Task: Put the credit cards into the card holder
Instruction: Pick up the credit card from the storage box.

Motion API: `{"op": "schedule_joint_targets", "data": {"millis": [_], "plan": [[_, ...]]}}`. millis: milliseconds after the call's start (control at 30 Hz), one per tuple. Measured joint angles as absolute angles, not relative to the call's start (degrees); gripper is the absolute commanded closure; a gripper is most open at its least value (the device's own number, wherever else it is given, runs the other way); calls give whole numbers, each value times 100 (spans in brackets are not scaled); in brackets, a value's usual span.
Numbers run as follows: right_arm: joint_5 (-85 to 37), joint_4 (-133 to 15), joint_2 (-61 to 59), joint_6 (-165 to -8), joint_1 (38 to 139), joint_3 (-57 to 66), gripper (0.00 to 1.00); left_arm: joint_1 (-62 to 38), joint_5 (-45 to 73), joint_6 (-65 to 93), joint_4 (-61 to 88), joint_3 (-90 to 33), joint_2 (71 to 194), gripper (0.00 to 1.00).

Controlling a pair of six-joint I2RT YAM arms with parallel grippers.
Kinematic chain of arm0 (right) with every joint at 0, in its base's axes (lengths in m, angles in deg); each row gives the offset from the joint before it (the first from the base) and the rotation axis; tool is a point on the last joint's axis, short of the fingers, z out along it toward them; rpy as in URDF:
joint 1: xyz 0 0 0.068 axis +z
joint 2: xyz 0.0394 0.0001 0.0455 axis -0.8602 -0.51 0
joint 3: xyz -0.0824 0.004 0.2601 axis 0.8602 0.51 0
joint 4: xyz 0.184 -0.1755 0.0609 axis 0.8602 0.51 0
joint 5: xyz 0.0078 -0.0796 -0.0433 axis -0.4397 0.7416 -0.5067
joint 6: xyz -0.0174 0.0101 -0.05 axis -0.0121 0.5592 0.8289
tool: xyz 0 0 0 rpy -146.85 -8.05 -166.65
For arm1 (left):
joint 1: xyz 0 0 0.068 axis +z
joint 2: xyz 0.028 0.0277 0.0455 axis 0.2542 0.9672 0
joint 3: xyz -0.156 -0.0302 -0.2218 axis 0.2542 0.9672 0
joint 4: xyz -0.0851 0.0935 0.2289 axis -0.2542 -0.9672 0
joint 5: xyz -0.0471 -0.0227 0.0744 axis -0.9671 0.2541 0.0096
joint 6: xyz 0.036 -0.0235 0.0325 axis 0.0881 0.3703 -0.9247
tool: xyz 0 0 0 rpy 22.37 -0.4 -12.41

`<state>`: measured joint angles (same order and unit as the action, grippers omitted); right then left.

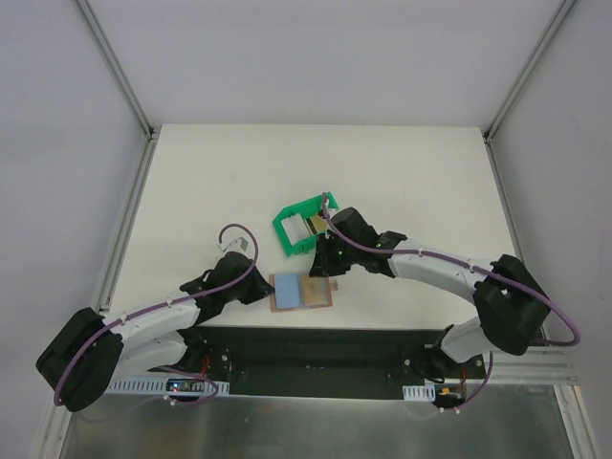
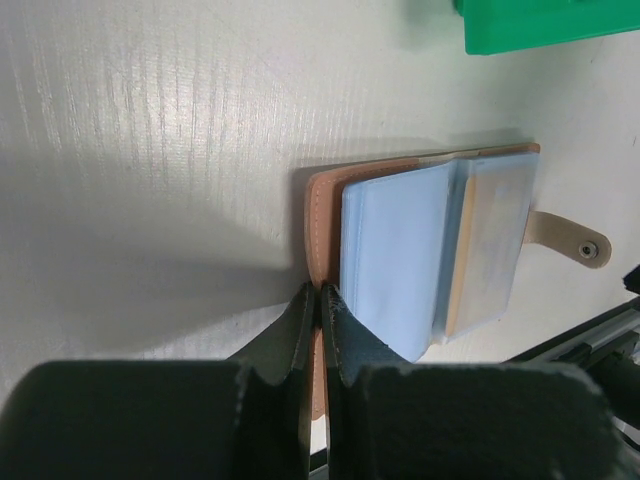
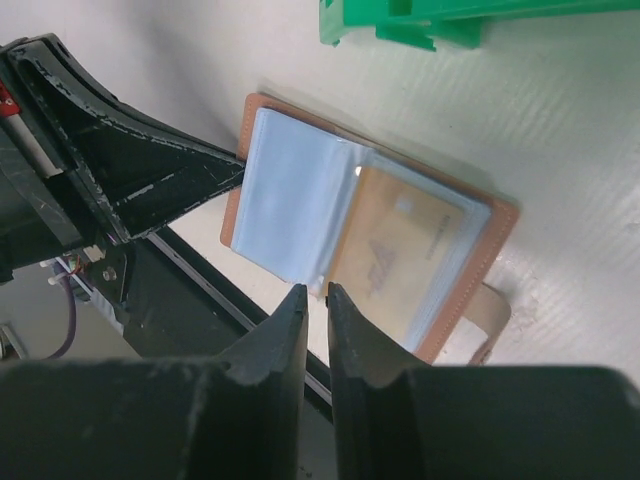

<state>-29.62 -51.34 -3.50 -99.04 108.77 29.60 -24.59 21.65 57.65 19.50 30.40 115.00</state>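
The card holder (image 1: 300,292) lies open near the table's front edge, tan leather outside with blue-grey sleeves (image 2: 395,250). A gold-olive credit card (image 3: 405,250) sits inside its right-hand sleeve. My left gripper (image 2: 320,295) is shut on the holder's left leather edge (image 2: 322,215) and pins it down. My right gripper (image 3: 317,290) hovers over the holder's far edge, its jaws a narrow gap apart with nothing between them. Behind the holder the green bin (image 1: 292,228) holds pale and gold cards (image 1: 312,223), partly hidden by the right arm.
The holder's snap tab (image 2: 575,243) sticks out on the right side. The black rail (image 1: 316,349) at the table's front edge runs just below the holder. The left gripper's fingers (image 3: 170,185) show in the right wrist view.
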Motion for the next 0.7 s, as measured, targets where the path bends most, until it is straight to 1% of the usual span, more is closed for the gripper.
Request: {"op": "schedule_joint_targets", "data": {"millis": [67, 100, 167, 200, 267, 400, 500, 533, 700], "plan": [[-3034, -5222, -521, -9946, 10877, 2906, 83, -2459, 2165, 5770, 1972, 3051, 11500, 100], [-3054, -5265, -619, -9959, 10877, 2888, 79, -2459, 2168, 5785, 1988, 3057, 11500, 100], [-3062, -5263, -713, -9957, 10877, 2856, 70, -2459, 2194, 5846, 2003, 3070, 11500, 100], [-3058, -5228, -748, -9944, 10872, 2807, 68, -2459, 2211, 5875, 2018, 3079, 11500, 100], [-3058, -5136, -803, -9885, 10848, 2591, 57, -2459, 2268, 5934, 2071, 3094, 11511, 100], [-3012, -4942, -958, -9644, 10695, 1813, 47, -2459, 2312, 6063, 2267, 3118, 11640, 100], [-2938, -4828, -1128, -9404, 10507, 1181, 35, -2459, 2314, 6150, 2434, 3121, 11763, 100], [-2892, -4758, -1198, -9327, 10440, 993, 33, -2459, 2314, 6170, 2484, 3121, 11800, 100], [-2846, -4227, -1917, -8903, 10105, -67, 30, -2459, 2312, 6198, 2696, 3125, 11942, 100]]}}
